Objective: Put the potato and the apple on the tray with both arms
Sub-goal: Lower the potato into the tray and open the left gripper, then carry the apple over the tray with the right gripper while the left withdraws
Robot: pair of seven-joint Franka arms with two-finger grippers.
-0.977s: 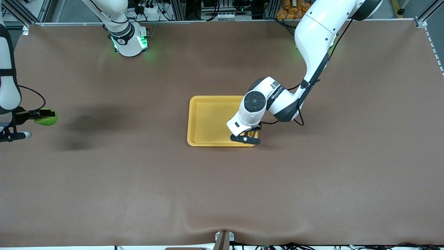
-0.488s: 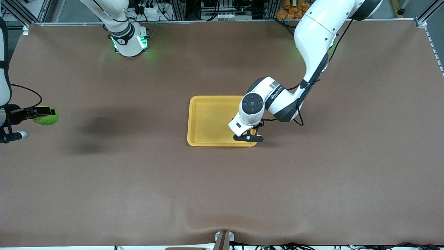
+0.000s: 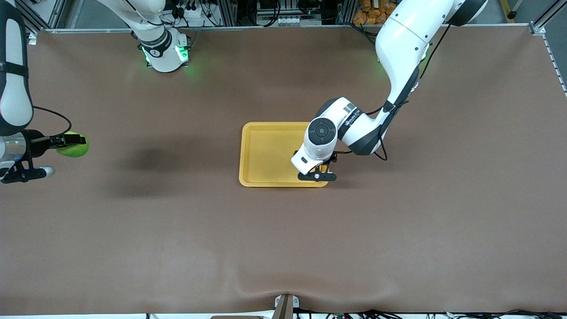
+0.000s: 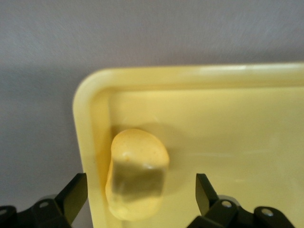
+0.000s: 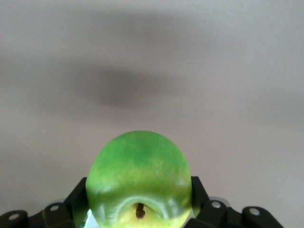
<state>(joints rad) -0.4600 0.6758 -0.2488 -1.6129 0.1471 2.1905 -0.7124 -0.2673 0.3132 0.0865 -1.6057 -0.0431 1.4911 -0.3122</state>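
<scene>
The apple (image 3: 73, 149), clamped in the right gripper (image 3: 66, 141) jaws, has shifted trayward; left gripper (image 4: 137, 199) jaws released beside the potato (image 4: 137, 180).

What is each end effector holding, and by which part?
Right end effector grips the apple by its sides, above the table. Left end effector is open; the potato lies released in the tray.

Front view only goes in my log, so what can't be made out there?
- Potato: hidden in the front view by the left gripper; only the left wrist view shows it, lying in the tray.
- Apple: partly covered by the right gripper.
</scene>
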